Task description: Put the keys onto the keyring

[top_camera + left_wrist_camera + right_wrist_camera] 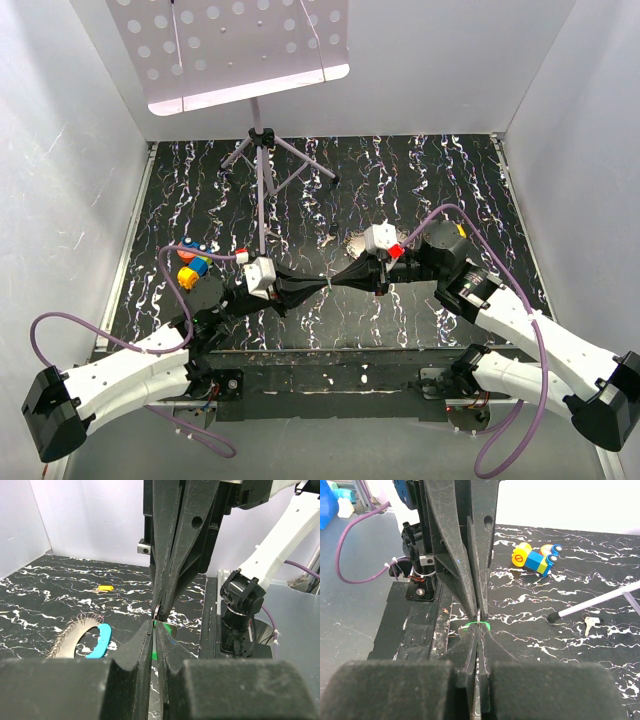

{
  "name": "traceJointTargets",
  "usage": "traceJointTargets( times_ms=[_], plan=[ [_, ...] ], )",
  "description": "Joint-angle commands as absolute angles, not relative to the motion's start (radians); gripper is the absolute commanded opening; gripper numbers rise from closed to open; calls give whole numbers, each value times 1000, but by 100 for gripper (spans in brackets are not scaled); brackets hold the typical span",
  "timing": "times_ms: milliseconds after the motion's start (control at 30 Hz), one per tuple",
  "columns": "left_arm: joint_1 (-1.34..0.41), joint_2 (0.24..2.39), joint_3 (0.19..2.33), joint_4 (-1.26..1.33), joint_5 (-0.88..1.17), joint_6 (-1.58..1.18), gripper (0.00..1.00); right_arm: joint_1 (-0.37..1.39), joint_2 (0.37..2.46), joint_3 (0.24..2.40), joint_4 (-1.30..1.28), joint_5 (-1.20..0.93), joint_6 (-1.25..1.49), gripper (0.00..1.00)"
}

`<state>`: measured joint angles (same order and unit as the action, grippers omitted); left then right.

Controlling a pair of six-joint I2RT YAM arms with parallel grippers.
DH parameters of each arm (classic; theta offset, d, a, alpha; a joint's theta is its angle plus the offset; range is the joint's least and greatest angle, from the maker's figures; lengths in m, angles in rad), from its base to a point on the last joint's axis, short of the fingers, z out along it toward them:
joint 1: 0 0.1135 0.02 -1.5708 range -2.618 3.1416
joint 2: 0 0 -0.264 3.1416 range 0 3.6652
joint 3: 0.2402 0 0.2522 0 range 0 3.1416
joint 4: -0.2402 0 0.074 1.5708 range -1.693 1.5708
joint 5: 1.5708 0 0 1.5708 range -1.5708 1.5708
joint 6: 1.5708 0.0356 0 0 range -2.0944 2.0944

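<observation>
Where left claw [156, 630] meets right claw [478, 630], the key [486, 626] looks mostly hidden.

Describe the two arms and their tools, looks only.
Both the left arm and right arm have white shell links with black joints. A purple cable loops loosely along each. Each wrist carries a white block with a red cap. The left tool and right tool are matte black, with long tapered fingers.

Bright, even light from overhead fills the white booth [60, 150]; the perforated plate [240, 60] at the top is pale lilac, its holes clear. Shadows on the black marbled table [450, 180] are faint. In the wrist views the nearest fingers [125, 680] are blurred, the table beyond sharp
</observation>
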<state>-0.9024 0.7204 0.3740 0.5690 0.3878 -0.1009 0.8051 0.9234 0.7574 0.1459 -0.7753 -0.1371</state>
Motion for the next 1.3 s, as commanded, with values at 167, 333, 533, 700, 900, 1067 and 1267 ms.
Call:
traceJointTargets(
  times_ms=[167,333,533,700,900,1067,1267],
  plan=[
    [-902,732,377,606,408,-107,5,804,923,795,201,-807,-135,1],
    [-900,729,377,612,411,-110,4,802,927,795,186,-810,-141,1],
    [-900,729,380,614,414,-113,3,802,925,796,175,-816,-149,1],
    [-900,726,382,611,417,-110,0,802,927,796,166,-818,-156,1],
    [-900,726,379,606,416,-117,0,802,928,796,155,-813,-163,1],
    [-902,721,374,586,400,-121,0,802,927,799,144,-808,-172,8],
    [-899,712,371,568,382,-129,0,802,925,802,133,-801,-183,24]
  ],
)
